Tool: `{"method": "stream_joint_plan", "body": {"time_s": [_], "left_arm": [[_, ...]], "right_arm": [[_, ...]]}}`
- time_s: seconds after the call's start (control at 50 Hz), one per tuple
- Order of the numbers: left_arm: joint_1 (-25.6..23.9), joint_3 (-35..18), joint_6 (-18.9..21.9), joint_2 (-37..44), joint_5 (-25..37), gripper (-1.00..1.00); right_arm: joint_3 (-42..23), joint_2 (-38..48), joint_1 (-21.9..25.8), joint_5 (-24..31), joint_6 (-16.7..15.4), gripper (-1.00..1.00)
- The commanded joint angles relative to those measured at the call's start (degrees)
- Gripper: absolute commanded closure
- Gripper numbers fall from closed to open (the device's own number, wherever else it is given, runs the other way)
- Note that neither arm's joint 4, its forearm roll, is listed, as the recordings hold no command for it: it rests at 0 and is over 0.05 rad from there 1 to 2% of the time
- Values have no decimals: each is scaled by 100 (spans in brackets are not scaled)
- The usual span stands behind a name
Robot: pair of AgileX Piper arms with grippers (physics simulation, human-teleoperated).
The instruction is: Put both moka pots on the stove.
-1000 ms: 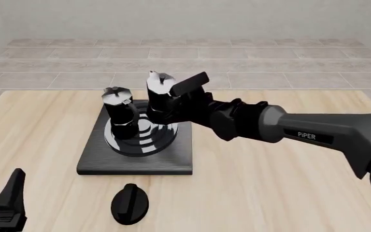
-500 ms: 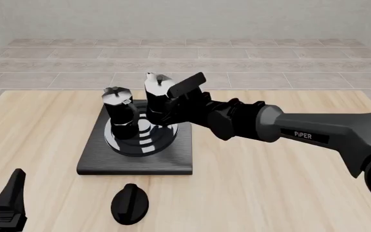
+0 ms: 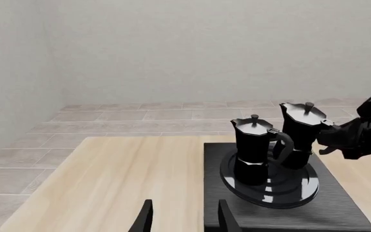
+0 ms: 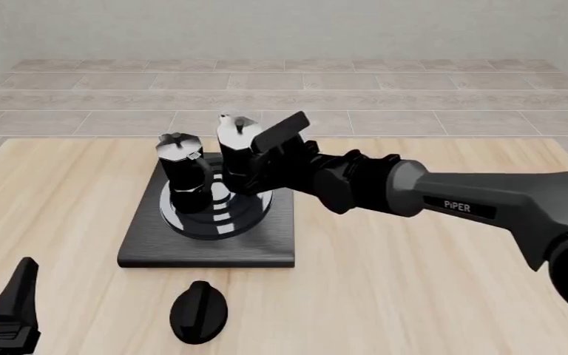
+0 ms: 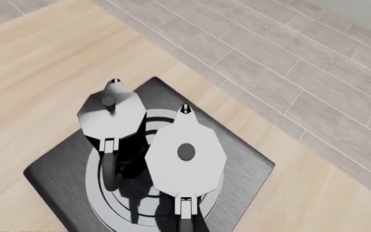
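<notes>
Two black moka pots with grey lids are over the black stove, above its ring burner. One moka pot stands free on the burner's left part. The other moka pot is just right of it, with my right gripper shut on its handle side; whether its base touches the burner I cannot tell. In the right wrist view both lids show from above over the stove. My left gripper is open and empty, low at the table's near left corner.
A black oval knob lies on the wooden table just in front of the stove. A tiled floor and a grey wall lie beyond the table's far edge.
My right gripper has carried its moka pot slightly to the left, closer to the free-standing pot. The left arm has not moved.
</notes>
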Motion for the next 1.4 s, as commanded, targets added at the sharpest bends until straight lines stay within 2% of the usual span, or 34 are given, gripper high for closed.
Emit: {"method": "stream_joint_plan", "body": {"time_s": [0.02, 0.3, 1.24, 1.26, 1.4], "left_arm": [[5, -3, -6, 0, 2, -100], [8, -5, -6, 0, 3, -100], [7, 20, -23, 0, -28, -100], [7, 22, -22, 0, -31, -100], [5, 3, -21, 0, -13, -100]], "right_arm": [[-190, -73, -15, 11, -72, 100], [-250, 13, -42, 79, -134, 100], [-183, 294, -54, -28, -31, 100], [-188, 302, -61, -20, -28, -100], [-213, 287, -71, 17, -49, -100]]}}
